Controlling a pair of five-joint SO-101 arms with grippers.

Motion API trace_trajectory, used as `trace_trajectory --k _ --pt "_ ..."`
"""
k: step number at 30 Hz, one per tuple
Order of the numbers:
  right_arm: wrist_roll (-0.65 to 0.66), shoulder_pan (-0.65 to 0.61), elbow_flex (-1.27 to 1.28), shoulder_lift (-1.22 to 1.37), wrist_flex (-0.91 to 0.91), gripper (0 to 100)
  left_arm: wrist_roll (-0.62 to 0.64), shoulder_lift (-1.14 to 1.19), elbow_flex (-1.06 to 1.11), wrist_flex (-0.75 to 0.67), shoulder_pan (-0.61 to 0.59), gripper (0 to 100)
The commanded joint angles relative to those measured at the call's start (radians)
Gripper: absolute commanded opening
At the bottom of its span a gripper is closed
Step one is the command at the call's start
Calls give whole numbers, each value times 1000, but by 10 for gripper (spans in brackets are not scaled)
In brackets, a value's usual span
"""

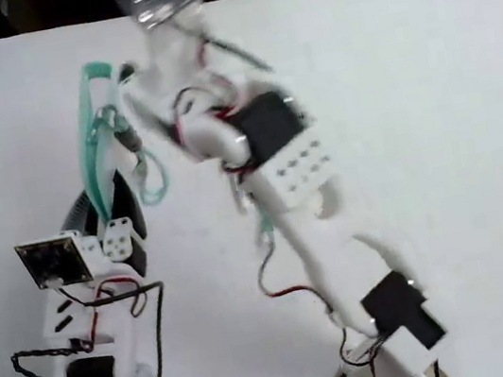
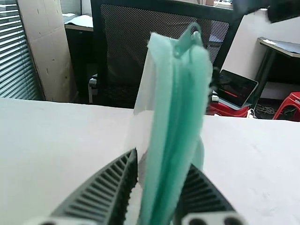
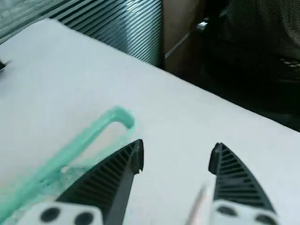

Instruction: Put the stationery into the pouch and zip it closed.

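Grip: left tool (image 2: 159,187) clenched on the pouch (image 2: 173,117), one finger on each side of its teal zip edge.
Pouch: stands up out of the left tool, teal edge on, clear panel behind it. From above it runs away from that tool over the white tabletop (image 1: 432,122).
Teal loop (image 3: 123,117): at the pouch's far end, just beside one finger of the right tool.
Right tool (image 3: 176,152): released, fingers spread, bare tabletop in the gap; pouch is outside the gap, not between the fingers.
Pink sliver (image 3: 199,208): by the other right finger, too blurred to identify.
Background: mesh chair (image 2: 122,42), laptop (image 2: 234,86), window blinds (image 2: 18,47).
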Motion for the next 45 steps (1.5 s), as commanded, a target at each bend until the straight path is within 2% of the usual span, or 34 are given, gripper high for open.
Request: trace_trajectory --k 1,6,10,13,16,21,29,33,35,40,45 --pt "-8 159 31 -45 28 219 12 -1 -6 -5 -7 106" --pt "0 165 253 108 -44 219 12 -1 -6 -5 -2 106" --pt "-8 148 265 280 -130 213 12 -1 -5 0 -7 106" --pt "-8 124 221 418 -150 152 9 -1 -2 2 -8 106" --pt "-8 119 138 555 -139 116 8 -1 12 -5 -8 106" --pt "-8 99 -20 743 -77 116 8 -1 12 -5 -8 106" --pt "-2 87 -215 900 27 108 6 -1 15 -5 -8 106" --pt "0 113 -265 970 22 11 6 -1 15 -5 -8 106" --pt "0 125 -305 997 36 22 6 -1 15 -5 -8 106" --pt "-2 137 -454 1010 159 18 6 -1 15 -5 -8 106" --pt "-8 157 -736 952 358 18 9 -1 15 -5 -4 106"
